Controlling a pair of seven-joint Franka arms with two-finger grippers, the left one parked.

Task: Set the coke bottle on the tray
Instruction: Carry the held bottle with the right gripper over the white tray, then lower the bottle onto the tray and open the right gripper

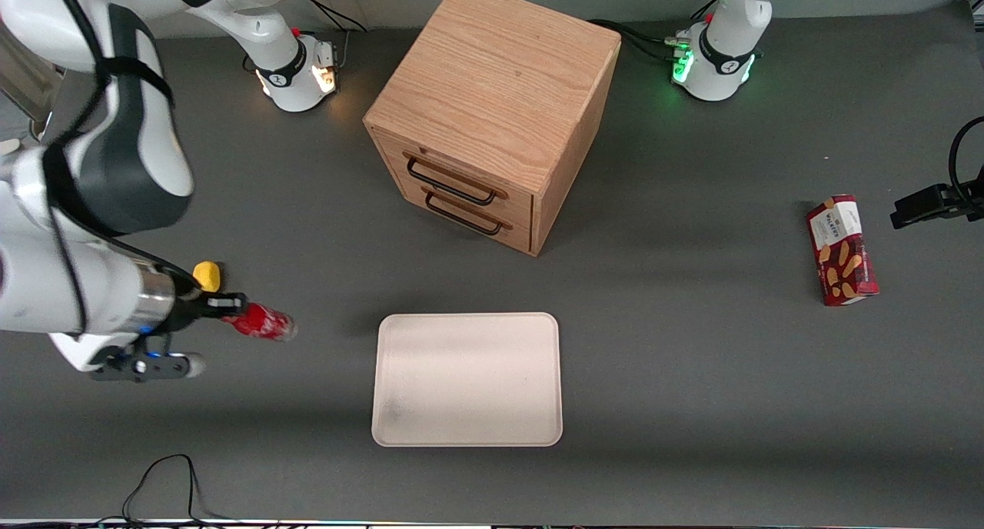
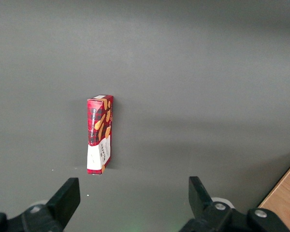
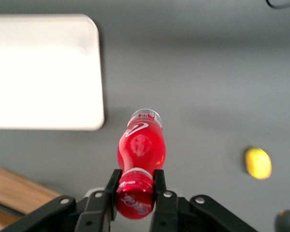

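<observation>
We have the coke bottle (image 3: 140, 150) in hand: the gripper (image 3: 134, 186) has its 2 fingers (image 3: 159, 186) closed on the neck just below the red cap, and the bottle hangs over the worktop (image 1: 692, 375) toward the working arm's end, at about 9 o'clock from the tray (image 1: 467, 429). So the pickup looks done; carrying it across and setting it down on the tray remain. A small yellow object (image 1: 207, 274) lies just beside the gripper, clear of the route. The wooden drawer cabinet (image 1: 492, 91) sits at the tray's 12 o'clock, the red biscuit box (image 1: 842, 250) well apart. Nothing blocks us.
</observation>
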